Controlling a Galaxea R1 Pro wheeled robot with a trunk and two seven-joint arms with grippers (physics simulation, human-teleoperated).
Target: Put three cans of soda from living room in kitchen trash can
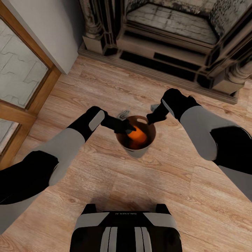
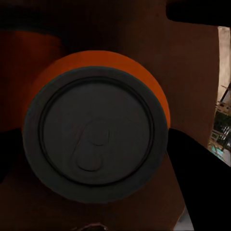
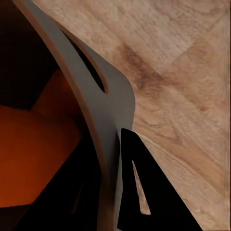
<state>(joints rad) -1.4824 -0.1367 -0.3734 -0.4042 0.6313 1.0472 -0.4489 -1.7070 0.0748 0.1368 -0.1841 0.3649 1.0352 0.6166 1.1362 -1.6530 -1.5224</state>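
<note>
orange can point(image 2: 96, 130) clamped in left gripper point(image 1: 127, 127) inside bin point(image 1: 137, 150) | right gripper point(image 1: 151, 118) pinches bin rim

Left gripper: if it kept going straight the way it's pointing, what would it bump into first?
Probably the orange soda can: its grey top faces the left gripper head-on, inside the trash can. Whether they already touch is unclear.

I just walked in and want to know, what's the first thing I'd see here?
A bright orange can glows inside the small grey bin on the wood floor, in the left gripper. The right gripper pinches the bin's rim. Behind stands a dark fireplace.
</note>
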